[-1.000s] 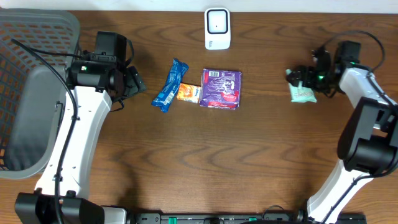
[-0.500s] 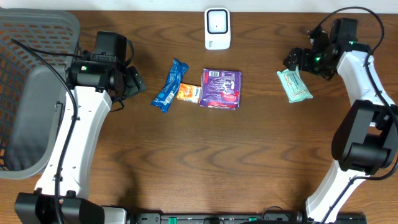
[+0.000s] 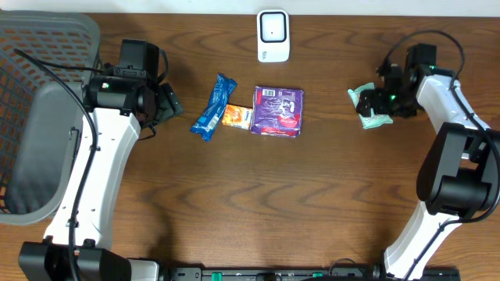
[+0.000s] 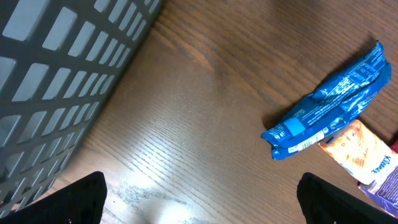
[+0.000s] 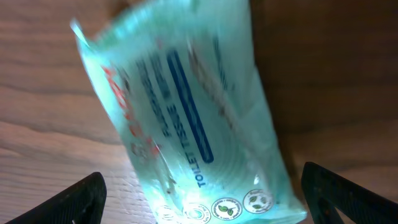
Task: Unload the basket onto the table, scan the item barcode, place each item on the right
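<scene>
Both released wide, right gripper (image 3: 380,100) half hiding a blurred tissue pack (image 5: 186,124), left gripper (image 4: 199,199) tips cropped.

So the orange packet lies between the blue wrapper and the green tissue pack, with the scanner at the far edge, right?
Not quite. The overhead view shows the orange packet lying between the blue wrapper and the purple pack. The green tissue pack is off by the right claw. The scanner is at the far edge.

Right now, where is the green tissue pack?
Overhead view: the tissue pack lies at the right of the table, beneath the open right gripper, well right of the purple packet.
</scene>
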